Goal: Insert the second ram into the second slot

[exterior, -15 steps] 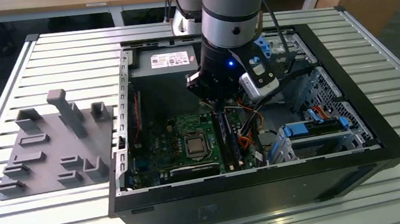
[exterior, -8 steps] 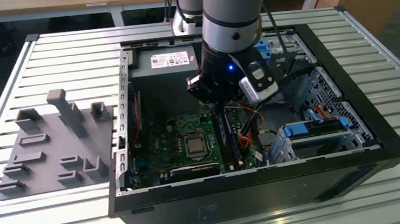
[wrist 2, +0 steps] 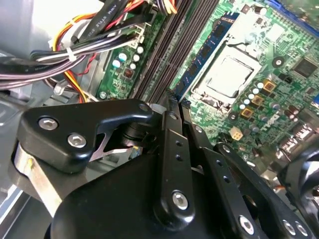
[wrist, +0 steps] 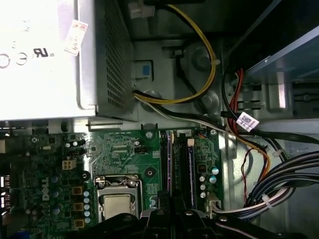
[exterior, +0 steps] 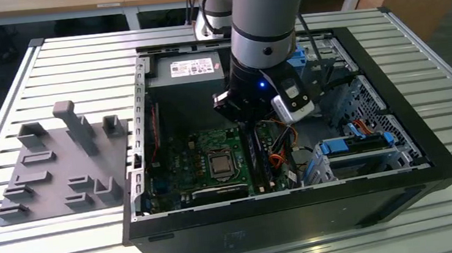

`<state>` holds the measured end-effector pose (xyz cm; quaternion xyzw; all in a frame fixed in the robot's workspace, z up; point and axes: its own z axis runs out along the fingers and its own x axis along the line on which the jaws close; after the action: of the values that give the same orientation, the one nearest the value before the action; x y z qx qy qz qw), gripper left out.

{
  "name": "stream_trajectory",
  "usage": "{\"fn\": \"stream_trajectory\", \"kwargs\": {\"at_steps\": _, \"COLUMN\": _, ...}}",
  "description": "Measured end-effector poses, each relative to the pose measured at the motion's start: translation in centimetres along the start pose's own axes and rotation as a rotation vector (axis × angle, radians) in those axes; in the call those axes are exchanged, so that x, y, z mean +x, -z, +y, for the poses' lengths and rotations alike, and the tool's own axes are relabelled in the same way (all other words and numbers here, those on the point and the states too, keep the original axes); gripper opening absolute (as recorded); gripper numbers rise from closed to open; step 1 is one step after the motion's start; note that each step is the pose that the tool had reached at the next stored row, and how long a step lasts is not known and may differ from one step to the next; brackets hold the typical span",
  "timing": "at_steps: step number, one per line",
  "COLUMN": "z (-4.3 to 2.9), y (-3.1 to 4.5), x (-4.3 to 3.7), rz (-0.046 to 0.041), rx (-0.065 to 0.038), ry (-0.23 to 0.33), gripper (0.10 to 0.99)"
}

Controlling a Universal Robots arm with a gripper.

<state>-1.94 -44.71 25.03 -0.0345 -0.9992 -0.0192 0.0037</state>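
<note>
The black gripper (wrist 2: 169,105) sits at the end of the thin blue ram stick (wrist 2: 209,47), which runs just beside the square silver processor socket (wrist 2: 224,77) — whether it clamps the stick I cannot tell. Beyond the socket a white printed sticker (exterior: 192,67) marks the grey power-supply box (exterior: 158,71); the open black case (exterior: 300,218) rests on a slatted metal table (exterior: 81,65).
</note>
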Motion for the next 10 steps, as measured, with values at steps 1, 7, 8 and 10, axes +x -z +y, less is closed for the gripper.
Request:
{"fn": "stream_trajectory", "kwargs": {"at_steps": 1, "z": -0.03, "y": -0.17, "x": -0.01, "rz": 0.0004, "rx": 0.000, "ry": 0.000, "gripper": 0.137}}
{"fn": "stream_trajectory", "kwargs": {"at_steps": 7, "z": -0.38, "y": -1.25, "x": -0.04, "rz": 0.0071, "rx": 0.001, "ry": 0.007, "gripper": 0.137}}
{"fn": "stream_trajectory", "kwargs": {"at_steps": 8, "z": -0.45, "y": -1.42, "x": -0.05, "rz": 0.0086, "rx": 0.001, "ry": 0.009, "gripper": 0.137}}
{"fn": "stream_trajectory", "kwargs": {"at_steps": 10, "z": -0.51, "y": -1.46, "x": -0.05, "rz": 0.0092, "rx": 0.001, "ry": 0.009, "gripper": 0.137}}
